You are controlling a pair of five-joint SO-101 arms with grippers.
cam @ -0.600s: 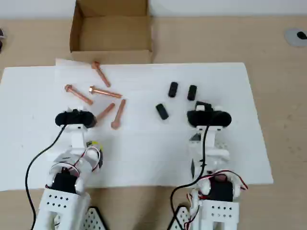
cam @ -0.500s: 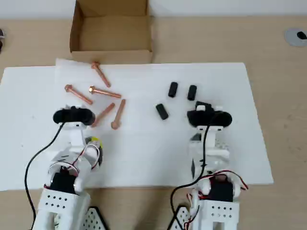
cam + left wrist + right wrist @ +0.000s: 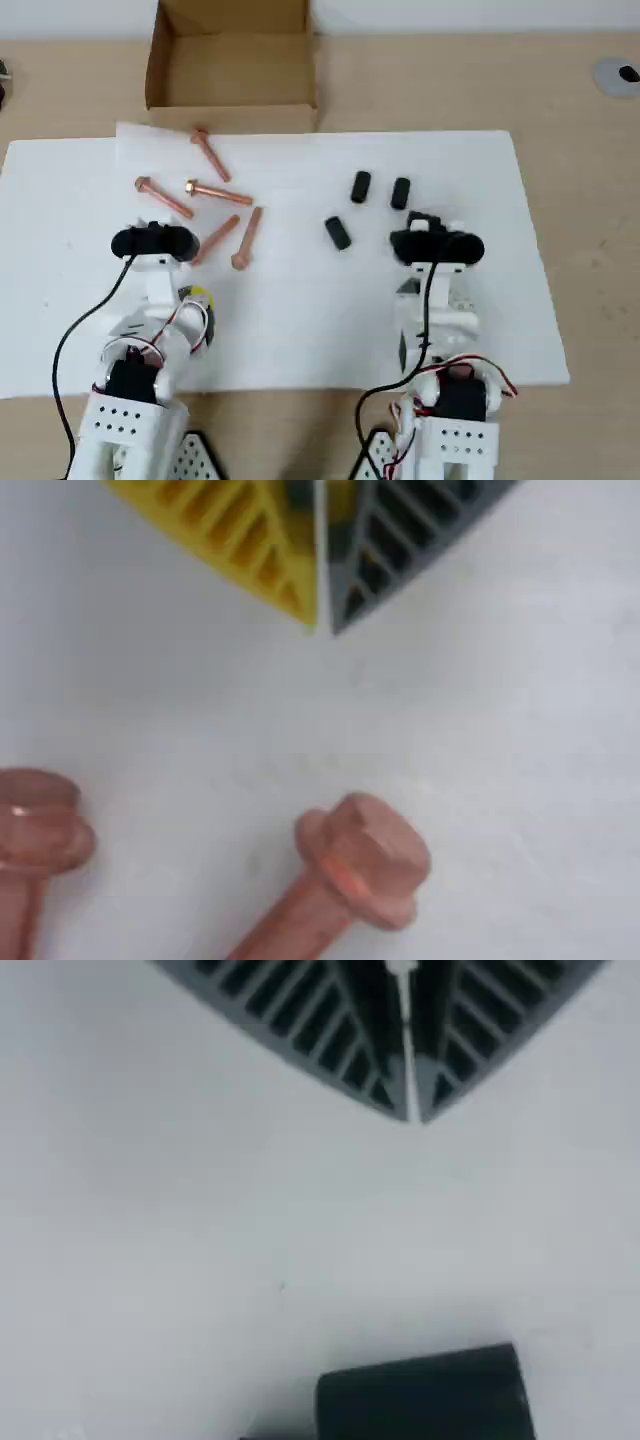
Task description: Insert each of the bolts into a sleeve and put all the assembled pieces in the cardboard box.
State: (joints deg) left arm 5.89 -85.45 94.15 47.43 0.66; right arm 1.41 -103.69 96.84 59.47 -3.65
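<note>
The left gripper (image 3: 322, 618), with ribbed yellow and grey fingers pressed together, holds nothing. A copper hex-flange bolt (image 3: 365, 865) lies just ahead on the white paper (image 3: 300, 320). The right gripper (image 3: 408, 1110), ribbed grey, is likewise closed and empty, and a matte black cylindrical sleeve (image 3: 420, 1395) lies near it. The cardboard box (image 3: 160, 70) stands at the paper's far edge.

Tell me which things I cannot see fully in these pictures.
Left wrist view: bolt, shank cut off by the edge; second bolt, likewise.
Right wrist view: sleeve, cut off by the edge.
High view: right arm covers the sheet beneath it, so the sleeve count is uncertain.
</note>
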